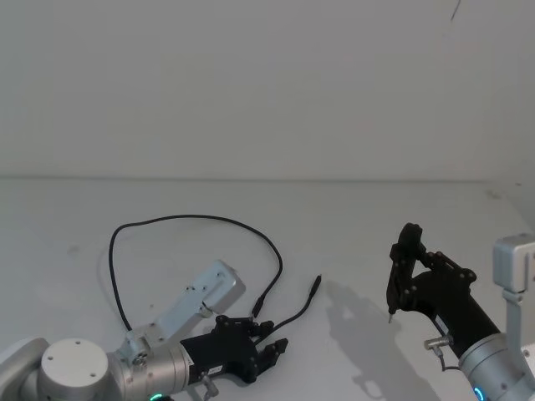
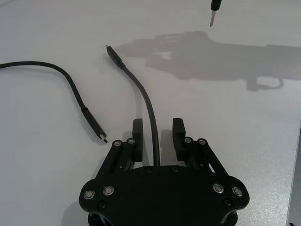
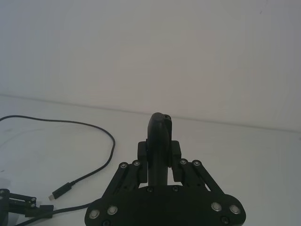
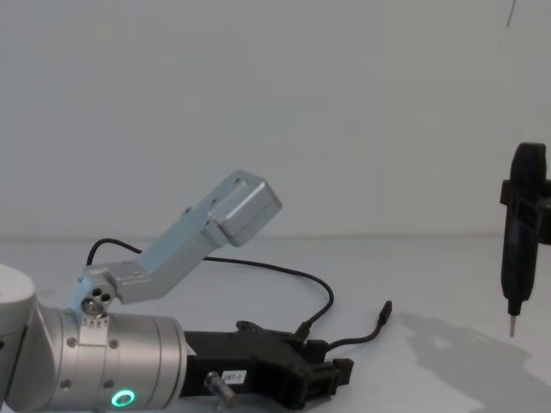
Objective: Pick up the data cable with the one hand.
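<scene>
Two tools are out over the white table (image 1: pixel 84 209). The left tool (image 1: pixel 274 351) sits low at about 6 o'clock in the head view, pointing toward 3 o'clock. It is released: its fingers (image 2: pixel 137 141) stand apart on either side of the data cable (image 2: pixel 141 89) without pinching it. From there the cord runs toward 1 o'clock to one plug (image 1: pixel 315 286). The other plug (image 1: pixel 257 309) lies just at 12 o'clock of the fingertips, and its cord sweeps back in a wide loop through 11 and 9 o'clock on the table. The right tool (image 1: pixel 405 276), at 4 o'clock and raised above the table, is clenched on a slim black screwdriver (image 1: pixel 409 238) with its tip pointing down.
</scene>
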Robot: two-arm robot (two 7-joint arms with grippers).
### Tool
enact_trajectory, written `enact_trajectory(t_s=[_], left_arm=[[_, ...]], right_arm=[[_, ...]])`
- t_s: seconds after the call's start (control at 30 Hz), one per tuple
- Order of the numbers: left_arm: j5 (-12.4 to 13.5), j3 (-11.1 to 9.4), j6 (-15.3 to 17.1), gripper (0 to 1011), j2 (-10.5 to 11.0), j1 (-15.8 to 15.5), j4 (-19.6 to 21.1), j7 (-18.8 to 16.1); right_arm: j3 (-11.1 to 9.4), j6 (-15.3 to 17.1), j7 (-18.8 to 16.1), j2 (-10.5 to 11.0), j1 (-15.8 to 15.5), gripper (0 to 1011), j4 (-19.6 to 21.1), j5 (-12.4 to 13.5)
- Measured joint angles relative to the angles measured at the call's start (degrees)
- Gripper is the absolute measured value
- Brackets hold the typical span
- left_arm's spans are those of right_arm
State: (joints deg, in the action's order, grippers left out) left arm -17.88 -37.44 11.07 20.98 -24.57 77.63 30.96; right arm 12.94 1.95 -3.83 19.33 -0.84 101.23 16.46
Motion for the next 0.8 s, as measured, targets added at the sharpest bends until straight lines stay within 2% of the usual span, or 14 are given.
enact_trajectory(t_s=[0.1,0.23,0.8], left_arm=[[0.21,0.08,0.07,348,-0.15,0.14,0.21,-0.1],[0.33,0.18,0.2,274,-0.29,0.22,0.34,-0.18],[1.5,1.15,0.59,169,-1.0,1.02,1.0,-1.47]], right_arm=[[0.0,0.0,0.0,0.0,0.0,279,0.0,0.0],[0.0,0.0,0.0,0.0,0.0,279,0.0,0.0],[0.0,0.0,0.0,0.0,0.0,279,0.0,0.0]])
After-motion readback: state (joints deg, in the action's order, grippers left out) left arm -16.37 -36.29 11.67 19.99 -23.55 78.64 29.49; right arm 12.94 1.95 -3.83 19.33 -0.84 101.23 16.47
